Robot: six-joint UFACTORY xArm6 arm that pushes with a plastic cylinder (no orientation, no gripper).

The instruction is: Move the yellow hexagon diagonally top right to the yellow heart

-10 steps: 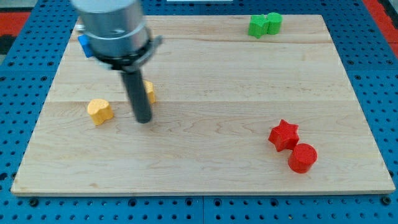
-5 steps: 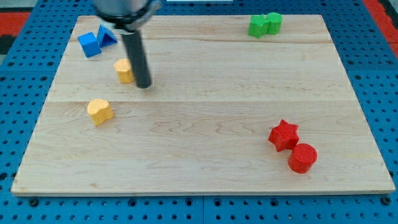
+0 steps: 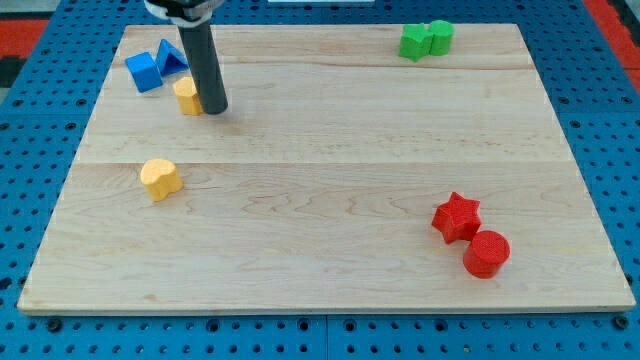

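Single view, looking down at a slant from in front of the pale wooden board (image 3: pixel 330 200), near enough that board fills most of frame, blue pegboard (image 3: pixel 30 150) at margins. Dark rod cropped at top, my tip (image 3: pixel 214 108) upper left.

Pale wooden board (image 3: pixel 330 200) on blue perforated table top (image 3: pixel 30 200).
Red perforated patches are seen at both top corners; lighting even.
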